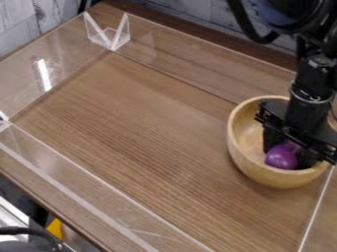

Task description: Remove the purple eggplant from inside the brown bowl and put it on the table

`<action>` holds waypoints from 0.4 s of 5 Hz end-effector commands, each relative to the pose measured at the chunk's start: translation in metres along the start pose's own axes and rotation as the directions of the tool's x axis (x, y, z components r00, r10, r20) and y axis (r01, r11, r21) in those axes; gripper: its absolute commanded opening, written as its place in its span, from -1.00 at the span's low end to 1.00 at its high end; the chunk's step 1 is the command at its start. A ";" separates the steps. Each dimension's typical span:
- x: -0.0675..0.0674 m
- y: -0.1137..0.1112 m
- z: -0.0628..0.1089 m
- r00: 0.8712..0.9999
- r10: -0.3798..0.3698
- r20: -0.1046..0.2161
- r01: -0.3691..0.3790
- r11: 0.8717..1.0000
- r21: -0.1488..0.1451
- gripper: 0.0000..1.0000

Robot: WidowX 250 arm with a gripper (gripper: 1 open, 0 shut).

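Note:
The brown bowl (245,148) stands at the right side of the table (132,128), close to the right acrylic wall. The purple eggplant (279,157) lies low inside the bowl, only its near side showing. My gripper (293,148) reaches straight down into the bowl from above. Its black fingers (270,130) stand on either side of the eggplant and hold it. The eggplant's far half is hidden by the gripper body.
Clear acrylic walls (39,74) edge the tabletop, with a folded clear corner piece (108,32) at the back left. The right wall (321,207) runs just beside the bowl. The bare wood to the left of the bowl is wide.

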State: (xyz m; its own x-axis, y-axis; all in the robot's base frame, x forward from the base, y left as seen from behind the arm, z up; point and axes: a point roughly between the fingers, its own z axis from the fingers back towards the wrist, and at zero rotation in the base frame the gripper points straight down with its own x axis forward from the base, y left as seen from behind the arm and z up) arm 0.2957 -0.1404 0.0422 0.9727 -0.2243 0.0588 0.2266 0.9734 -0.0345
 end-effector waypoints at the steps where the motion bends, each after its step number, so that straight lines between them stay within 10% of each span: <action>1: 0.006 -0.014 0.036 0.996 0.034 0.087 -0.033 0.999 -0.014 -1.00; 2: -0.001 -0.011 0.043 0.995 -0.042 0.089 0.044 0.999 -0.023 -1.00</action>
State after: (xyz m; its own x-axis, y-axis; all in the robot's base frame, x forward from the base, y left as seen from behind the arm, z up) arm 0.2845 -0.1484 0.0648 0.9615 -0.2619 0.0836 0.2661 0.9629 -0.0437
